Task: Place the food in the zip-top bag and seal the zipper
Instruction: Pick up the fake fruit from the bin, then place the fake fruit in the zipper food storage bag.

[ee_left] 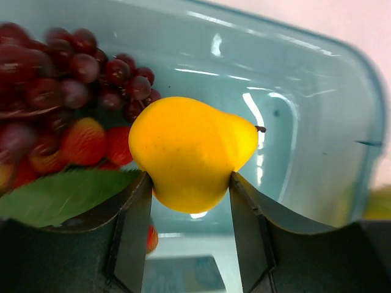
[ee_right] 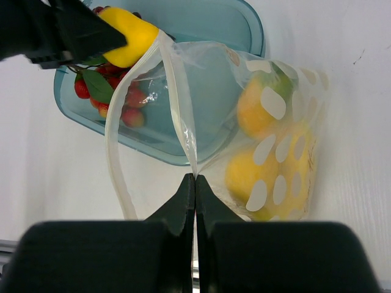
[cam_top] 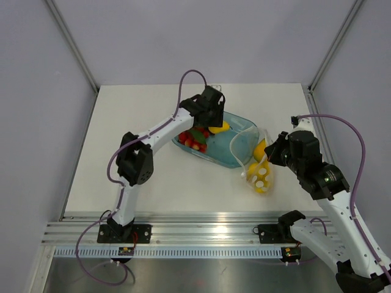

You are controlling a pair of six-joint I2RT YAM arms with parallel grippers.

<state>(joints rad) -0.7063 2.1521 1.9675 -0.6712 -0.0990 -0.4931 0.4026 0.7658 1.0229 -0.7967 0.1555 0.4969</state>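
The left gripper (ee_left: pixel 189 180) hangs over the middle of the teal tray (ee_left: pixel 324 116), its jaws about half open and closed onto the yellow pear (ee_left: pixel 183 143). One finger (ee_left: pixel 131 232) presses each flank of the pear's broad end, and the stalk end points toward the tray's right end. The pear sits clear above the tray floor. At the tray's left end, beside the held pear, lie dark red grapes (ee_left: pixel 79 76), red strawberries (ee_left: pixel 85 143) and a green leaf (ee_left: pixel 55 195). From above, the same gripper (cam_top: pixel 214 124) sits over the tray (cam_top: pixel 229 160) with the pear (cam_top: pixel 221 127) showing yellow at its tips. The right gripper (ee_right: pixel 194 183) is fully closed, its two fingertips pressed together on the mouth edge of the zip-top bag (ee_right: pixel 293 152), right where the pale zipper (ee_right: pixel 177 91) strip comes down to them. That pinch holds the bag's mouth open as a loop over the tray's right end, the open side turned toward the pear (ee_right: pixel 131 36). The dotted body of the bag hangs from the right gripper just beside the tray's near right corner, and at least two yellow-orange fruits (ee_right: pixel 250 174) are already inside. Whether the slider tab is in view cannot be told. In the overhead view the right gripper (cam_top: pixel 273 154) is just off the tray's right end, with the bag (cam_top: pixel 261 177) below it.
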